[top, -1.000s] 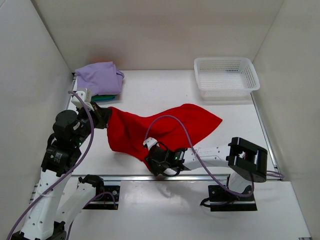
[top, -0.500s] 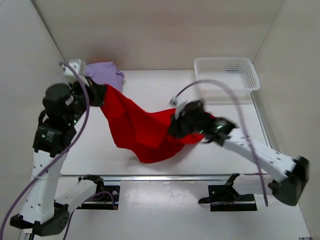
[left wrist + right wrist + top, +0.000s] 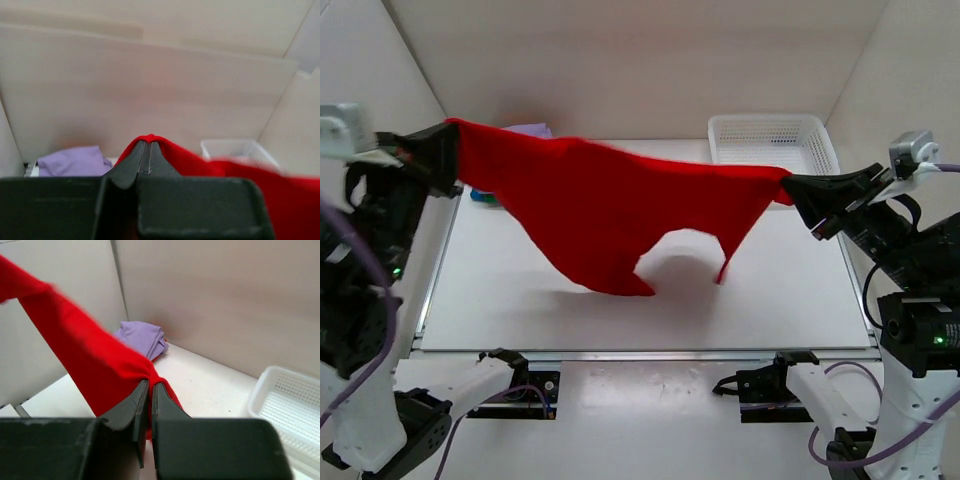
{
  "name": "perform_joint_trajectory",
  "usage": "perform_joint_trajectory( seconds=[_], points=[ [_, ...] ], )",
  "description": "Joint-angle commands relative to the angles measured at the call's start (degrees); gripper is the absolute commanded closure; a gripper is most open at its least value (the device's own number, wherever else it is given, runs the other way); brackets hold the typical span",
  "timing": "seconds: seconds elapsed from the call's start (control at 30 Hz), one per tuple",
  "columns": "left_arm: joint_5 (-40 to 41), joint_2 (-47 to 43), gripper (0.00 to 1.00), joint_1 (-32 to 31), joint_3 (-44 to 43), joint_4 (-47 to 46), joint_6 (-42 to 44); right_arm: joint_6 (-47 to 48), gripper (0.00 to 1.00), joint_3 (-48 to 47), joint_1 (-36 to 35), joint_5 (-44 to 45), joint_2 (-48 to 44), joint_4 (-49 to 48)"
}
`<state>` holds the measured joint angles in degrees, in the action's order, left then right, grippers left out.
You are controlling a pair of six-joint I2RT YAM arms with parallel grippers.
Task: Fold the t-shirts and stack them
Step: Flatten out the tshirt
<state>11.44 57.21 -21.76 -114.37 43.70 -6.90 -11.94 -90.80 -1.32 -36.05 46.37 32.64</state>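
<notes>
One red t-shirt (image 3: pixel 600 210) hangs spread above the tabletop (image 3: pixel 770 300), unfolded, its ends pinched in the closed left tool (image 3: pixel 145 146) and right tool (image 3: pixel 150 386). Far left lies a folded lavender t-shirt (image 3: pixel 142 337); the red one awaits folding and stacking.

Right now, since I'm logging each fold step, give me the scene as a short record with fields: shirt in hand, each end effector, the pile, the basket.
shirt in hand: red t-shirt, stretched in the air between the arms, lower part hanging, apparently clear of the table
left end effector: shut on one end of the red t-shirt
right end effector: shut on the other end
pile: lavender t-shirt, folded, far left corner
basket: white mesh basket, far right, no shirt seen in it
</notes>
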Motion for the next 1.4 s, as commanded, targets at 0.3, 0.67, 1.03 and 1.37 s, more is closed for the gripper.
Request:
perform_joint_trajectory(
  seconds=[0.3,0.67,1.03,1.37],
  points=[
    [4.2,0.9,1.0,-3.0,2.9,-4.0,2.8,-2.4,1.0,-1.8,1.1,-7.8,11.2,-4.2],
    [-12.2,10.3,1.0,15.6,26.7,-20.4,2.2,2.8,1.0,6.1,-3.0,-5.8,30.9,-12.4],
    [-17.7,31.3,1.0,24.1,-20.6,-18.7,-8.1,1.8,1.0,-33.4,0.8,-8.3,50.2,-6.1],
    [-17.9,3.2,1.0,17.1,24.6,-19.5,-7.0,5.3,1.0,-4.2,8.9,-17.2,41.2,-2.9]
  ],
)
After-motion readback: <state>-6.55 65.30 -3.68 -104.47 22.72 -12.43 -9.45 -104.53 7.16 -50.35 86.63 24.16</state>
